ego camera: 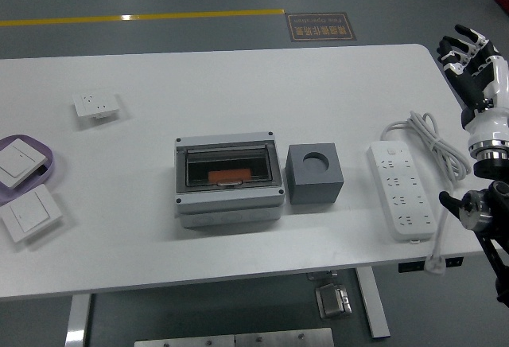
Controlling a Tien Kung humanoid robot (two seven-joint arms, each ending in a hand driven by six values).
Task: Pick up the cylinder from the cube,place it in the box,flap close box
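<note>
Close to the near edge of the white table (pixel 238 267), toward the left corner, a white wall switch (pixel 30 213) lies flat, and just beyond it at the left edge a purple tray (pixel 46 156) carries a second white switch (pixel 16 163). Toward the right end of the near edge, a white power strip (pixel 404 190) lies lengthwise front to back, its coiled white cable (pixel 433 144) looping off its far end toward the right edge. In the middle of the table sits the grey box (pixel 229 178), its clear flap (pixel 227 164) lying shut over the opening; through the flap an orange cylinder (pixel 229 176) shows lying inside the box. Just beside the box on its right, with a narrow gap between them, stands the dark grey cube (pixel 315 173), and the round hole in its top face holds nothing. Farther back, toward the left side, a small white socket plate (pixel 96 106) lies alone, well apart from the box. The right arm comes up outside the right edge of the table, and the right hand (pixel 470 56) hangs in the air off the far right corner, beyond the tabletop, with its fingers (pixel 455 44) loosely spread and nothing in its grasp. It is well apart from the cube and the box. Past the far edge, the grey floor carries a yellow line (pixel 143 17) and a dark floor sign (pixel 320 25).
</note>
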